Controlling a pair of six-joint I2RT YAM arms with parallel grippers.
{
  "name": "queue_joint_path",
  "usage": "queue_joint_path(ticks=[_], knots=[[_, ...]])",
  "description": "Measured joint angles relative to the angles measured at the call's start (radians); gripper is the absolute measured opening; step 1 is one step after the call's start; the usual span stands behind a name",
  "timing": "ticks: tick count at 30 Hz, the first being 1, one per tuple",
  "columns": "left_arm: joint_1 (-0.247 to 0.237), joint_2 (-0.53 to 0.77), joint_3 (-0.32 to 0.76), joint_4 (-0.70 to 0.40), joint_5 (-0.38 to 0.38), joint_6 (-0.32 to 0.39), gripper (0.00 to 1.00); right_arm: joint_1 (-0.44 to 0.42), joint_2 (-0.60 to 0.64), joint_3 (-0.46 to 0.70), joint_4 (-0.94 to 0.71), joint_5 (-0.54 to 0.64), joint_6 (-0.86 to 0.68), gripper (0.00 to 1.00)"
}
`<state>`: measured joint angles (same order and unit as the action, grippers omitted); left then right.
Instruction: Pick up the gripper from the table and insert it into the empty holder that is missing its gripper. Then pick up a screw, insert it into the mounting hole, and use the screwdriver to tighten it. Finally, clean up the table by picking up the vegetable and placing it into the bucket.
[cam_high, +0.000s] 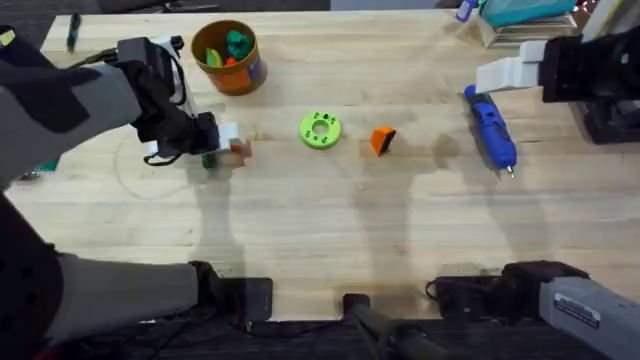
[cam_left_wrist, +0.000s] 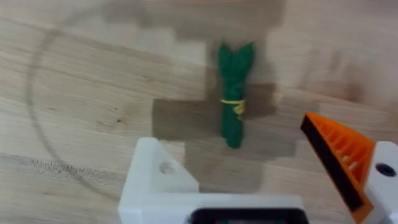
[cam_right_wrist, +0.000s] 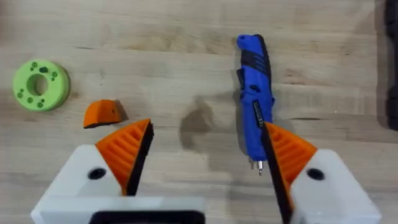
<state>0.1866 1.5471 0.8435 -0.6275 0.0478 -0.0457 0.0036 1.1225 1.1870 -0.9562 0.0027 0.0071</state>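
Your left arm reaches out over the far left of the worktop (cam_high: 320, 240), its left gripper (cam_left_wrist: 261, 180) held low with fingers spread wide and empty; one white mount lacks its orange tip. Your right gripper (cam_right_wrist: 205, 155) hangs open and empty too, both orange pads on. One bucket (cam_high: 228, 58) stands far left. One screwdriver (cam_high: 491, 130) lies at the right, long axis running far to near, bit toward you. One lime-green disc (cam_high: 320, 130) sits mid-worktop, one loose orange gripper (cam_high: 382, 141) just right of it. One vegetable (cam_left_wrist: 234, 93) lies under your left gripper.
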Motion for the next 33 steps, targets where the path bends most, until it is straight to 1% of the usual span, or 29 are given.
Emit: queue_joint_path(ticks=[1,3,5,6,7,11,12,13,15,18,19,20,23,26,28,31,32,33], knots=[[0.0,0.005,0.002,0.002,0.021,-0.001,0.701,0.0,0.0,0.0,0.0,0.0,0.0,0.993],[-0.007,0.013,0.007,0.011,0.053,-0.002,0.411,0.0,0.0,0.0,-0.002,0.0,0.0,0.993],[-0.012,0.014,0.013,0.018,0.071,-0.004,0.085,0.0,0.0,0.0,-0.009,0.0,0.0,0.993],[-0.013,0.015,0.015,0.02,0.071,-0.002,0.027,0.0,0.0,0.0,-0.014,0.0,0.0,0.993],[-0.012,0.016,0.016,0.02,0.071,-0.004,0.011,0.0,0.0,0.0,-0.017,0.0,0.0,0.993],[-0.012,0.016,0.016,0.02,0.071,-0.005,0.011,0.0,0.0,0.0,-0.018,0.0,0.0,0.993],[-0.012,0.016,0.016,0.019,0.071,-0.003,0.034,0.0,0.0,0.0,-0.018,0.0,0.0,0.993],[-0.012,0.016,0.016,0.018,0.055,-0.001,0.167,0.0,0.0,0.0,-0.018,0.0,0.0,0.993],[0.0,0.02,0.016,0.014,0.015,-0.001,0.491,0.0,0.0,0.0,-0.018,0.0,0.0,0.993],[0.017,0.021,0.016,0.003,-0.023,-0.015,0.941,0.0,0.0,0.0,-0.018,0.0,0.0,0.993],[0.017,0.02,0.017,-0.005,-0.032,-0.022,0.981,0.0,0.0,0.0,-0.018,0.0,0.0,0.993],[0.017,0.017,0.017,-0.011,-0.038,-0.03,0.99,0.0,0.0,0.0,-0.018,0.0,0.0,0.993],[0.013,-0.014,0.015,-0.048,-0.045,-0.042,0.995,0.0,0.0,0.0,-0.018,0.0,0.0,0.993],[0.004,-0.086,-0.003,-0.084,-0.041,-0.043,0.995,0.0,0.0,0.0,-0.018,0.0,0.0,0.993],[0.001,-0.157,-0.006,-0.098,-0.027,-0.043,0.995,0.0,0.0,0.0,-0.018,0.0,0.0,0.993],[0.001,-0.297,-0.006,-0.111,0.019,-0.045,0.995,0.0,0.0,0.0,-0.018,0.0,0.0,0.993],[0.001,-0.421,-0.006,-0.124,0.064,-0.046,0.995,0.0,0.0,0.0,-0.018,0.0,0.0,0.993],[0.001,-0.457,-0.006,-0.124,0.075,-0.046,0.994,0.0,0.0,0.0,-0.018,0.0,0.0,0.993]])
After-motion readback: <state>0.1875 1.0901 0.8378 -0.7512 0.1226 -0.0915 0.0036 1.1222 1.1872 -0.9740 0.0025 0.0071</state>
